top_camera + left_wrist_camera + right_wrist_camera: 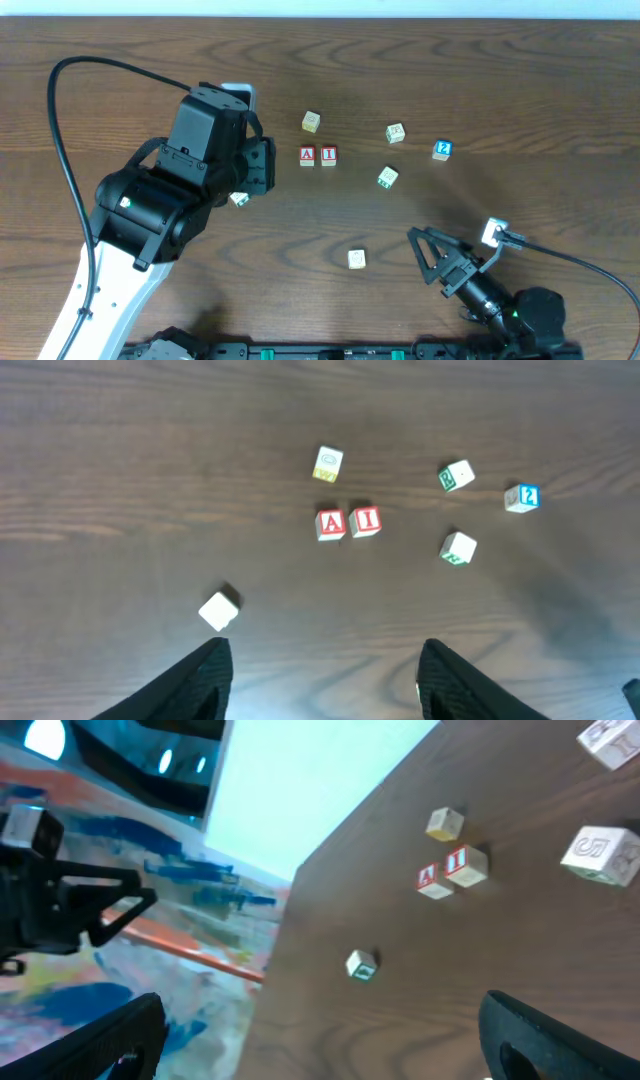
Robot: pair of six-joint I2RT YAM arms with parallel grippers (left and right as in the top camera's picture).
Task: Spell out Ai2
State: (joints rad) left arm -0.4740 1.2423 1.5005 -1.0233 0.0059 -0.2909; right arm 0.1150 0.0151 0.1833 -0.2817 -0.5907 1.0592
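The red A block [307, 155] and red I block [328, 155] touch side by side mid-tabletop [560, 90]. The blue 2 block [442, 150] lies well apart at 3 o'clock, with an upper block [395, 132] and a lower block [388, 177] between. The left tool [322, 655], at 9 o'clock, is spread and empty. The right tool [428, 258], at 5 o'clock, is likewise spread and empty.

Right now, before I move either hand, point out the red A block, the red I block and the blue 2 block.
red A block [307, 155], overhead view, on its lettered top face.
red I block [329, 155], overhead view, on its lettered top face.
blue 2 block [442, 150], overhead view, on its top face.
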